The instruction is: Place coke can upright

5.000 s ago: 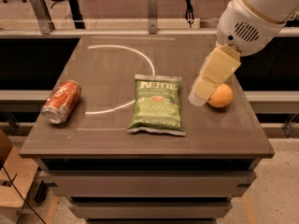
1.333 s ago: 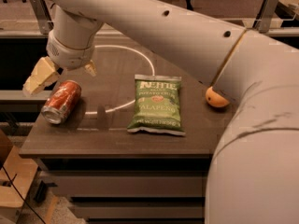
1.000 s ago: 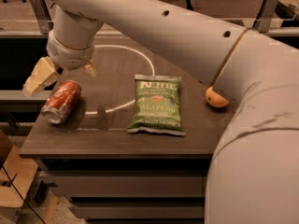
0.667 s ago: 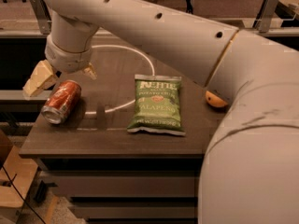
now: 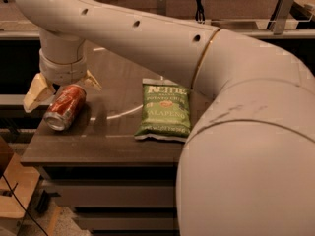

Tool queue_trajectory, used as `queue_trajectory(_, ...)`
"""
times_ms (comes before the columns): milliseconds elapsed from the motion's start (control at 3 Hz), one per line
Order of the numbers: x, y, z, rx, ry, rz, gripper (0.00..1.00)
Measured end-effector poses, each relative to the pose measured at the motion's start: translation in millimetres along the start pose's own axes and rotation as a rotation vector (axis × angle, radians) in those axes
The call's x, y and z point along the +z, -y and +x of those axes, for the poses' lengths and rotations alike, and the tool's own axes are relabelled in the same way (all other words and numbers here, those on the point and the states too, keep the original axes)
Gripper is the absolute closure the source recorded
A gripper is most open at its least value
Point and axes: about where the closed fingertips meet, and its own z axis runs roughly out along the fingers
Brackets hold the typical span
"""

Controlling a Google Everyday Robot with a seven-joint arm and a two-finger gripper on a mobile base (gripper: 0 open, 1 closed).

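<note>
The coke can (image 5: 64, 107) is red with a silver end and lies on its side at the left of the dark table (image 5: 98, 141), its silver end toward the front left. My gripper (image 5: 62, 89) hangs just above the can's far end. Its two cream fingers are spread open, one finger (image 5: 37, 92) left of the can and the other (image 5: 92, 81) right of it. They straddle the can without closing on it. The arm sweeps across the top and right of the camera view.
A green chip bag (image 5: 165, 110) lies flat in the middle of the table, right of the can. A white curved line (image 5: 118, 114) is painted on the tabletop. The arm hides the right side of the table. The table's left edge is close to the can.
The arm has swung further over the table and now covers the orange fruit at the right. The gripper has come down closer around the can's far end. The can has not moved.
</note>
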Motion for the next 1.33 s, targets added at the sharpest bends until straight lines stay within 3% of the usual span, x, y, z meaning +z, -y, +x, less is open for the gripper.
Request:
queue_trajectory(667,22.7,6.0,-5.5,0.045,-0.049,0.053,0.42)
queue_trajectory(1333,13.6,8.4,-14.5,0.026,-0.008,0.054,0.88)
